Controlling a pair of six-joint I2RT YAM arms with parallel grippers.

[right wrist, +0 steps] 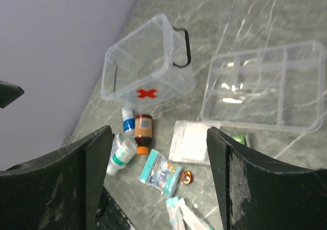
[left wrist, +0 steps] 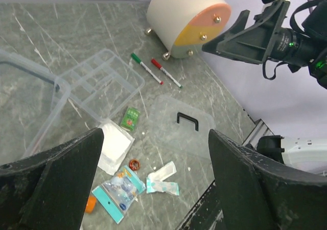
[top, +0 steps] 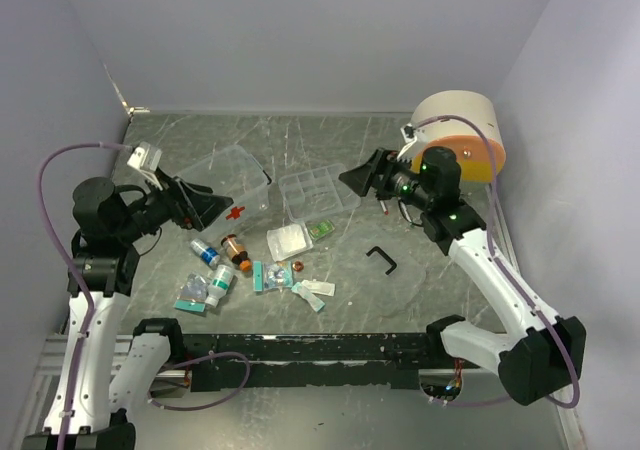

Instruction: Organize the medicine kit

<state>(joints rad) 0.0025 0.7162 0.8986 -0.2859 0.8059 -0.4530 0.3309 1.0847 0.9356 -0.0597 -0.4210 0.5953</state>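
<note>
Medicine kit lying unpacked on grey marbled table (top: pixel 300 140); left gripper (top: pixel 215 208) and right gripper (top: pixel 355 178) are hanging above it, each with fingers spread wide.
Clear first-aid box (top: pixel 232 178), red cross on its side, is sitting far left beside the left gripper. Clear compartment tray (top: pixel 318 192) is lying just right of the box. Clear lid (left wrist: pixel 163 117) with black handle (top: pixel 380 260) is lying near right. White gauze packet (top: pixel 288 240), amber bottle (top: pixel 236 250), blue-capped bottle (top: pixel 205 253) and green packet (top: pixel 321 229) are lying scattered nearer than box and tray.
</note>
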